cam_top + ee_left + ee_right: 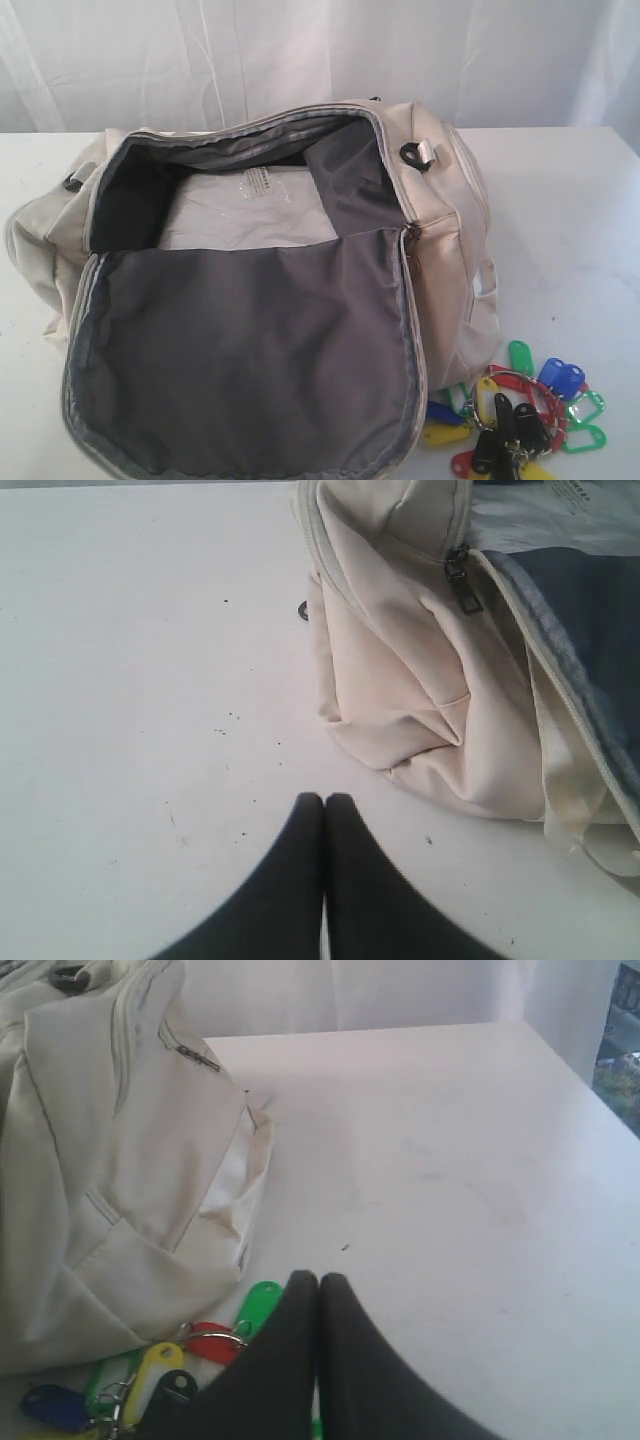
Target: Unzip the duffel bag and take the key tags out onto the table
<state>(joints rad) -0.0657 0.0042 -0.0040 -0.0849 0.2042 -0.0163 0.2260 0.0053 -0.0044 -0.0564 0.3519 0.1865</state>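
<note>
Already unzipped, the duffel bag (250, 350) fills centre-left of the exterior view, key tags (515, 415) on the table (570, 200) at lower right just beside it; left gripper (323, 800) and right gripper (318, 1278) fully closed, empty.

Duffel bag (452, 215): large, cream fabric, grey lining. It lies slumped on the table (570, 190) with its main zip undone all round. Flap (250, 360) is thrown open and lies flat, lining upward. A side pocket at one end is zipped shut, its dark pull hanging.

Key tags (510, 410): a bunch on a silver ring, in green, blue, yellow, red and black. They are out of the bag, fanned flat on the table just beside its end, the nearest tags against the bag's base.

Table: plain white, extends well past the bag, with a few small dark specks near it.
</note>
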